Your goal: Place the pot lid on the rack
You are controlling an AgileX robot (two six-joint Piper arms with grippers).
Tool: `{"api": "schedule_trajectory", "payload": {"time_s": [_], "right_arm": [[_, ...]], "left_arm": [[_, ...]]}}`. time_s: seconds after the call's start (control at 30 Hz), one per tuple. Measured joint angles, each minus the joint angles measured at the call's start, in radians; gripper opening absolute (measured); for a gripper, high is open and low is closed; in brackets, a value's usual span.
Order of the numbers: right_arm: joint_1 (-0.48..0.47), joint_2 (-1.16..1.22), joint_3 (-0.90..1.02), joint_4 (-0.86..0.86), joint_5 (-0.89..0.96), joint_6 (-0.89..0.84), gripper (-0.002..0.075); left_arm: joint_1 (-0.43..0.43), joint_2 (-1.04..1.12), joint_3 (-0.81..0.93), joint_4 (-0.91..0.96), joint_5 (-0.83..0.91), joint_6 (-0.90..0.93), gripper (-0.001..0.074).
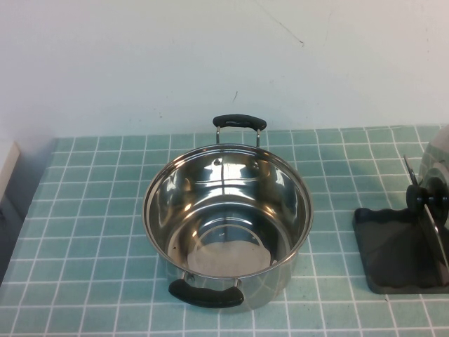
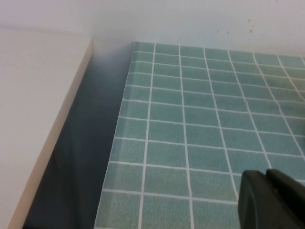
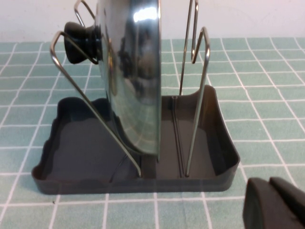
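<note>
So starting at the left edge of the high view, there's a bit of a pale counter and then a dark gap before the green tiled table begins. The left gripper isn't in that shot at all, it only pokes into the lower right corner of the left wrist view, hanging over bare tiles with its fingers pressed together and nothing in them. Middle of the high view is the steel pot, uncovered, with one black handle at the far side and one at the near side. Over at the right edge sits the rack, well apart from the pot, and the pot lid is standing upright on its edge in it. The right wrist view shows that nicely: the lid is slotted between the wire dividers, rim down in the tray, and its black knob is pointing sideways. The right gripper is in the lower right corner of that view, just beside the rack, fingers together, not touching it.
</note>
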Motion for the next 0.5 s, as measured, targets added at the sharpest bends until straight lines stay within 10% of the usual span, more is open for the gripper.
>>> {"api": "schedule_trajectory", "payload": {"time_s": [0.5], "right_arm": [[0.0, 0.0, 0.0, 0.0, 0.0, 0.0, -0.0003]], "left_arm": [[-0.014, 0.0, -0.002, -0.012, 0.005, 0.138, -0.0002]]}}
